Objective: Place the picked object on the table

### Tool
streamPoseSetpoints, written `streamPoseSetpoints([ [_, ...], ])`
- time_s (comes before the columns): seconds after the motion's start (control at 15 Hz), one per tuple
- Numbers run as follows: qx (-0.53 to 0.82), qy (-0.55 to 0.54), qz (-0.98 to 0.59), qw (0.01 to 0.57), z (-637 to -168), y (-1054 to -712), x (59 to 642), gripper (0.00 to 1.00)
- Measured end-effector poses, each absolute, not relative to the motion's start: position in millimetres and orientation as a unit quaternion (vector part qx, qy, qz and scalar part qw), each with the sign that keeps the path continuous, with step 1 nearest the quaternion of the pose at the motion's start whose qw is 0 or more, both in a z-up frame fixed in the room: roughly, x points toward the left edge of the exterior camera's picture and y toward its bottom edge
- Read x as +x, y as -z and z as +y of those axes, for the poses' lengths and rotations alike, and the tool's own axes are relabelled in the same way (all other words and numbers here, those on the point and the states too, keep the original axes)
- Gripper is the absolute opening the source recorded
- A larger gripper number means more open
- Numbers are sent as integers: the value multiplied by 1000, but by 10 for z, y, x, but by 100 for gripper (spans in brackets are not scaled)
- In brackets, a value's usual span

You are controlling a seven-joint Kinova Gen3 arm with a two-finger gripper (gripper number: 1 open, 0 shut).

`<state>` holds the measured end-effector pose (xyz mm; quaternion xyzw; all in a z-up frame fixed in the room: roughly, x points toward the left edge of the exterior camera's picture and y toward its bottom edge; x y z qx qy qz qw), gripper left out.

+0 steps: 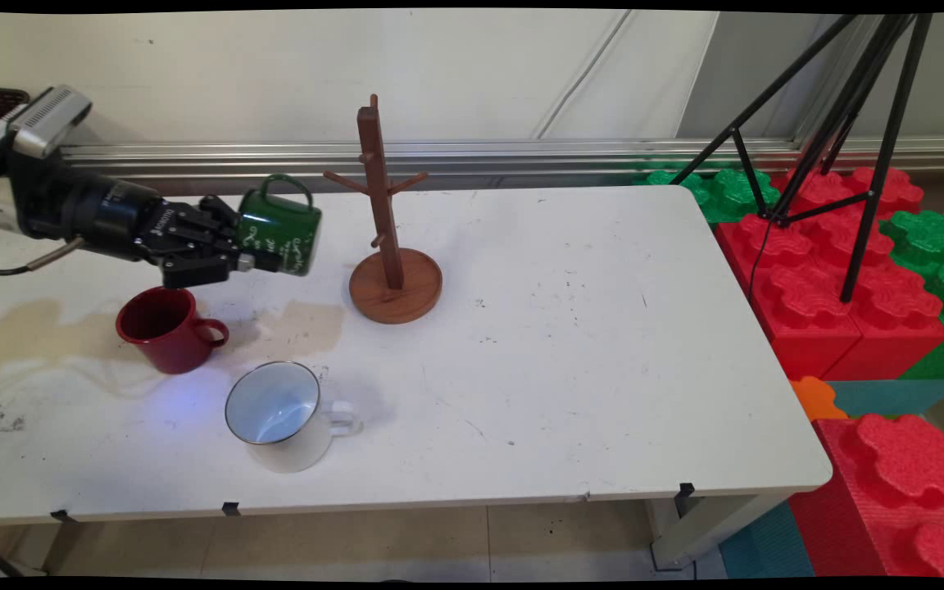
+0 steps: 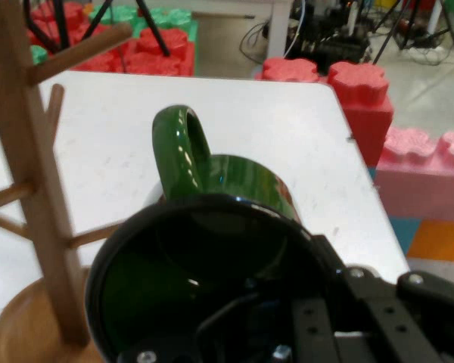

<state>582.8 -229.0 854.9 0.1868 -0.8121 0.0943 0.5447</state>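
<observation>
— Starting with the biggest thing, what's in front of you?

— A white rectangular table [image 1: 587,344], scuffed, with a brownish stain towards its left side. Off its right edge are big red and green foam blocks [image 1: 841,270] with a black tripod [image 1: 857,156] standing among them.

— And on the table?

— A brown wooden mug tree [image 1: 386,238] on a round base, pegs sticking out of its post, none of them carrying anything. Nearer me, a white enamel mug with a dark rim [image 1: 279,414], standing upright, and I see its pale inside. To its left, a dark red ceramic mug [image 1: 167,328], upright, handle pointing right.

— What about the arm?

— The black two-finger gripper [image 1: 263,262] reaches in from the left, pinching the rim of a glossy dark green enamel mug [image 1: 283,229]. That mug is held off the table, lying on its side, mouth toward the hand, looped handle uppermost, pale lettering on its wall. It hangs just left of the mug tree, above and behind the red mug.
</observation>
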Motion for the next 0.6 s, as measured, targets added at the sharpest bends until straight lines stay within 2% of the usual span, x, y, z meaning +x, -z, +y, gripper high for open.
streamPoseSetpoints([
  [0.6, 168, -149, -860, 459, -2243, -8699, 6315, 0],
])
